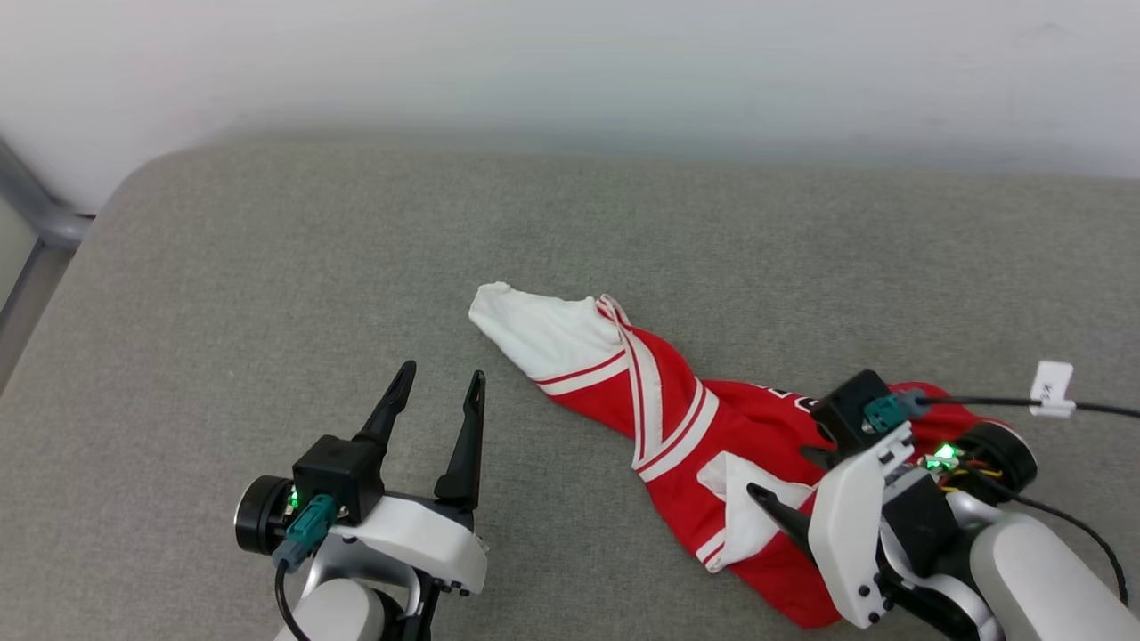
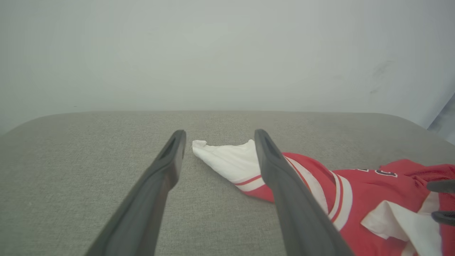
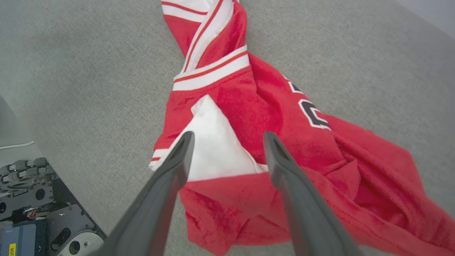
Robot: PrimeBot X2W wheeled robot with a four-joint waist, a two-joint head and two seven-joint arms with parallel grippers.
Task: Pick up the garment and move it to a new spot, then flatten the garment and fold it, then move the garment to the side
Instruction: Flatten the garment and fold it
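garment (image 1: 677, 418): soft, limp, light (twisted heap); pinch the white sleeve fold (image 3: 217, 153).
left gripper (image 1: 443, 372): wide apart, empty.
right gripper (image 3: 228, 134): wide apart, empty, above that fold.

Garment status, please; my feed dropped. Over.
Left claw open, off to the side. Right claw open over red-and-white soft fabric T-shirt, crumpled on grey padded surface. Nothing blocking.

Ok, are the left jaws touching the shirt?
Apart. In the head view, bare grey cushion separates the left gripper, jaws open, from the shirt.
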